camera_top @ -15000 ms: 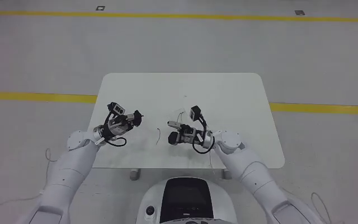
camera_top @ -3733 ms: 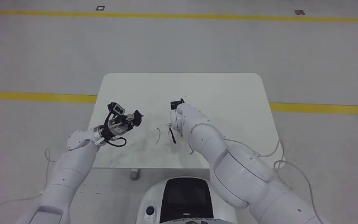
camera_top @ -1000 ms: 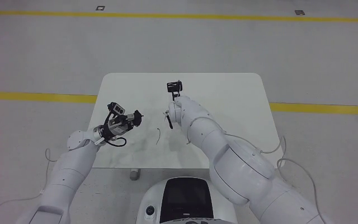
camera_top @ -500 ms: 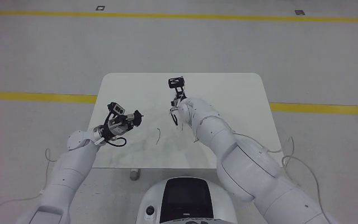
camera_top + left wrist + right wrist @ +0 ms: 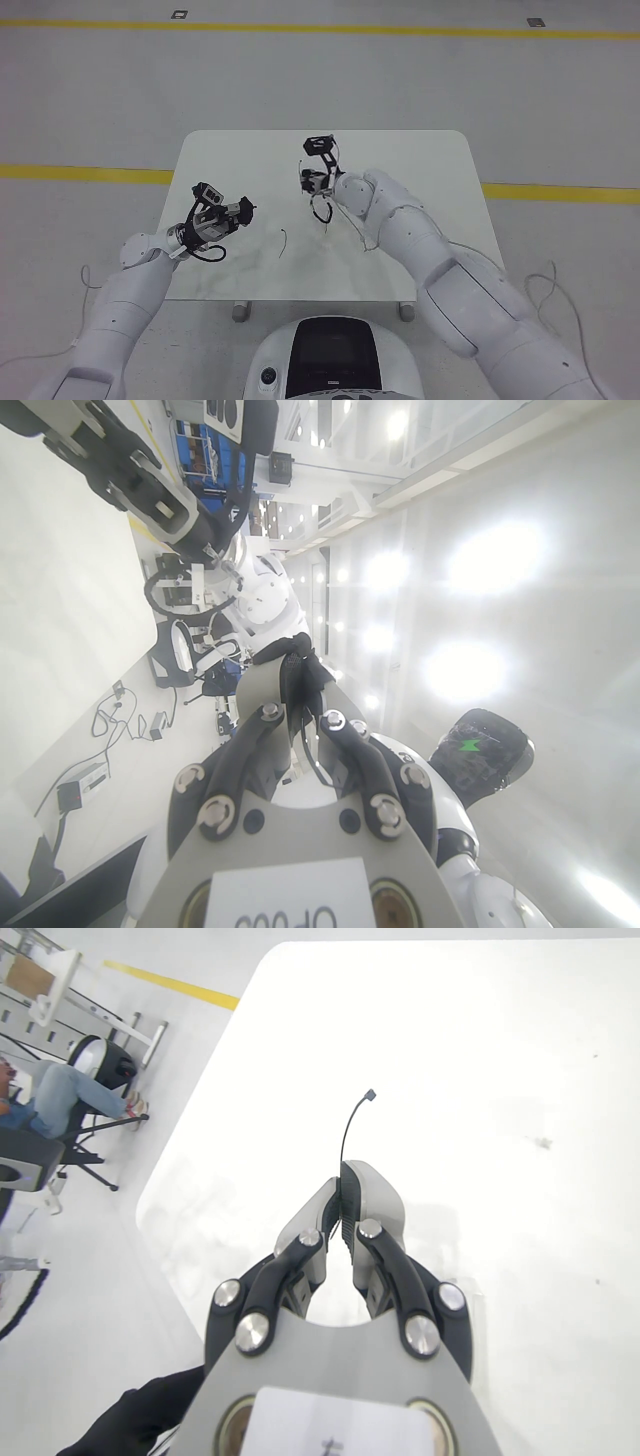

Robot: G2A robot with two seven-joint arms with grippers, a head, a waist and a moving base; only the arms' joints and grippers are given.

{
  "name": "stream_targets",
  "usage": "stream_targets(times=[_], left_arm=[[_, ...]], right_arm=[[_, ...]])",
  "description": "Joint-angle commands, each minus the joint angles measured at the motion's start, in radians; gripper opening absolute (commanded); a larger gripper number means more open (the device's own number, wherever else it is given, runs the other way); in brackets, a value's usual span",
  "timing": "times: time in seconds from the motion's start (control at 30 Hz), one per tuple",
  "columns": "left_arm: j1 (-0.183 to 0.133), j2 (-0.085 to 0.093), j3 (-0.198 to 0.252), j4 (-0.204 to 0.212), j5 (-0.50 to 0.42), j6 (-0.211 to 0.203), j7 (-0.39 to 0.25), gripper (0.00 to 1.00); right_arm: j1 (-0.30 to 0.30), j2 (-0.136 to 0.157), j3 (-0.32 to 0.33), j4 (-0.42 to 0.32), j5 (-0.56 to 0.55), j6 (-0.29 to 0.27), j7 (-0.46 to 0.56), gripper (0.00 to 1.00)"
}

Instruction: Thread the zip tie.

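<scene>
The right hand (image 5: pixel 342 1180) is clamped on the tail of a black zip tie (image 5: pixel 348 1130). Most of the strap reaches out past its fingertips to the small square head (image 5: pixel 370 1095), which hangs free above the white desk (image 5: pixel 500 1038). Well apart from the right hand, on the robot's left, the left hand (image 5: pixel 297 680) is raised off the desk with its fingers together; whether they pinch anything cannot be told. A thin dark strand (image 5: pixel 283 243) lies on the desk between the two hands, nearer the robot than the right hand.

The risk is in the grip. The thin strap is held only near one end, so it could pivot or slip between the pads, and the unsupported head could sway and miss the tail when threading begins.

Fifteen seconds ago the right hand sat closer to the robot, pointing at the left hand. It has since swung toward the far side of the desk, its wrist turning over the last second. The left arm and the strand have not moved.
</scene>
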Motion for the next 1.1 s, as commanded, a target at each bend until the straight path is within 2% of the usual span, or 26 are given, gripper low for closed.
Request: stream_targets(times=[0.0,0.17,0.23,0.63,0.7,0.87,1.07], left_arm=[[0.0,0.0,0.0,0.0,0.0,0.0,0.0,0.0],[0.0,0.0,0.0,0.0,0.0,0.0,0.0,0.0],[0.0,0.0,0.0,0.0,0.0,0.0,0.0,0.0],[0.0,0.0,0.0,0.0,0.0,0.0,0.0,0.0],[0.0,0.0,0.0,0.0,0.0,0.0,0.0,0.0],[0.0,0.0,0.0,0.0,0.0,0.0,0.0,0.0],[0.0,0.0,0.0,0.0,0.0,0.0,0.0,0.0]], right_arm=[[-0.044,0.038,0.011,-0.109,0.008,0.0,0.024,0.0],[-0.174,0.141,0.052,-0.396,-0.004,0.0,0.106,0.0],[-0.217,0.172,0.065,-0.492,-0.014,0.0,0.136,0.0],[-0.223,0.177,0.068,-0.505,-0.015,0.0,0.141,0.0],[-0.24,0.18,0.074,-0.519,-0.015,0.0,0.115,0.0],[-0.32,0.22,0.085,-0.647,-0.052,0.0,0.047,0.0],[-0.407,0.291,0.06,-0.815,-0.034,0.0,0.043,0.0]])
